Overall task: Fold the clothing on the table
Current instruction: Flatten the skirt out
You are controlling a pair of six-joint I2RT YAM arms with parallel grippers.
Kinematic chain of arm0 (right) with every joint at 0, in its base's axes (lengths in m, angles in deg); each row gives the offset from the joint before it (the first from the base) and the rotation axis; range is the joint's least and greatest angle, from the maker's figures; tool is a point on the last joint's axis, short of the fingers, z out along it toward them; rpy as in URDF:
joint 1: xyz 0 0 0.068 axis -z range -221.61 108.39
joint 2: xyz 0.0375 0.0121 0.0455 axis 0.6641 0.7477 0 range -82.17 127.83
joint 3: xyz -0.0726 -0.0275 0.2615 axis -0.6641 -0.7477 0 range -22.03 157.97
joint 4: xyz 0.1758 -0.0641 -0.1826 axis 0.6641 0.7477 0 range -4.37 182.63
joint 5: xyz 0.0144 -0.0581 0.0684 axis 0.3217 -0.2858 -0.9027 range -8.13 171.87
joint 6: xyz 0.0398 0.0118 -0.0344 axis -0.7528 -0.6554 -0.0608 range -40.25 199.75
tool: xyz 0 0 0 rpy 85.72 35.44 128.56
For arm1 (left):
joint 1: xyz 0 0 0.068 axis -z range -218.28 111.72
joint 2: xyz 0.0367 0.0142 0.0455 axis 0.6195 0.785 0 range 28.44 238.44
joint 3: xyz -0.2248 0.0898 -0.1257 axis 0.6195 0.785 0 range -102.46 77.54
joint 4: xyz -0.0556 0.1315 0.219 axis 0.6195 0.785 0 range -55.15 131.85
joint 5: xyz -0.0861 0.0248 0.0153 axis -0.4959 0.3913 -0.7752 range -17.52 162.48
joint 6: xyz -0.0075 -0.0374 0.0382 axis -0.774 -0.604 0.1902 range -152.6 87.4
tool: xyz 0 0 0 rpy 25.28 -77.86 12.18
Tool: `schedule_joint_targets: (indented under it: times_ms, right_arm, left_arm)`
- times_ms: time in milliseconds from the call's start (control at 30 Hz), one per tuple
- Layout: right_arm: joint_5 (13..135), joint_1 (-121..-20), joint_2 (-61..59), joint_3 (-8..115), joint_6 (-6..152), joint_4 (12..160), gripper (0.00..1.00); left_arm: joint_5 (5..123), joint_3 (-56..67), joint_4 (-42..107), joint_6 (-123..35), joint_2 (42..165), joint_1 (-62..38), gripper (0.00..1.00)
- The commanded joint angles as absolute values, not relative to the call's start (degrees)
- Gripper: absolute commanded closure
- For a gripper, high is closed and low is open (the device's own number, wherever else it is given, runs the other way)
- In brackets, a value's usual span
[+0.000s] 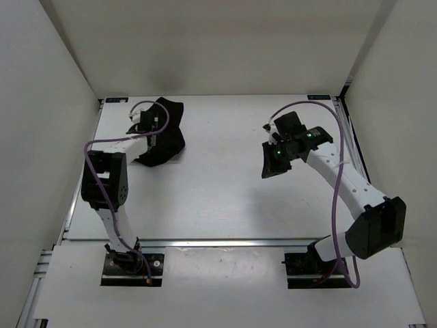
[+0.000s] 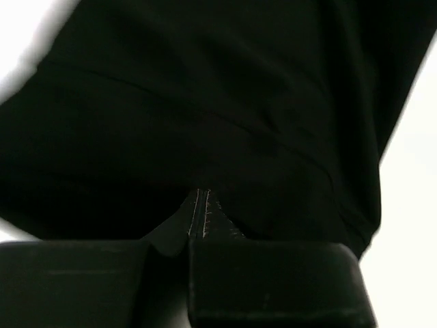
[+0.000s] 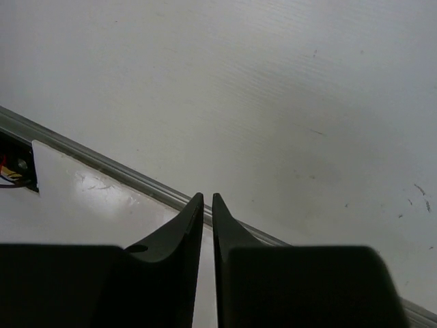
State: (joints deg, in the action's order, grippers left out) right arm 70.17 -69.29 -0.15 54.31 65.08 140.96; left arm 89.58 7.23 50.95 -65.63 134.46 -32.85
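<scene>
A crumpled black fabric garment (image 1: 164, 137), plain and matte, lay bunched in a heap close to the far left corner of the large white rectangular tabletop (image 1: 225, 198). Some fairly straight edges showed on it, but the folding looked barely begun. The cloth had yet to be spread out before any fold could be laid.

The left arm reached to that heap. The left arm's fingers (image 2: 273, 280) were closed tight on the garment, and a tuck of cloth was pinched between them. From the left wrist camera, black fabric filled nearly the whole view, with slivers of white tabletop at the sides.

The right arm hung over the right half of the tabletop, well apart from the garment. The right arm's fingers (image 3: 171, 246) were drawn almost together, with only a thin slit between the tips, and they held nothing. Below them lay bare white surface and a silver metal rail (image 3: 136, 181).

Purple cables (image 1: 338, 198) looped along both arms. Plain white walls (image 1: 41, 102) closed in the left, far and right sides. Nothing lay on the tabletop between the right arm and the garment. The likeliest difficulty was the cloth itself, which was soft and wadded, with some of its edges and corners hidden inside the heap.
</scene>
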Motion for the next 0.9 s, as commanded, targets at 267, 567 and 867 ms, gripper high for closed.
schedule_joint_targets:
  times_ms: [267,567,867]
  right_arm:
    - [65.70,-62.09,-7.81,49.70,65.42,139.15,0.86]
    - [65.17,-59.72,-9.65,49.43,66.83,138.63,0.85]
    - [61.31,-62.43,-5.72,46.17,65.25,133.62,0.50]
  left_arm:
    - [87.97,4.85,60.86,-63.98,140.94,-11.15,1.00]
    - [63.02,11.52,64.46,-66.08,133.58,2.75,1.00]
    - [56.41,16.54,58.24,-75.21,108.46,-7.84,0.78]
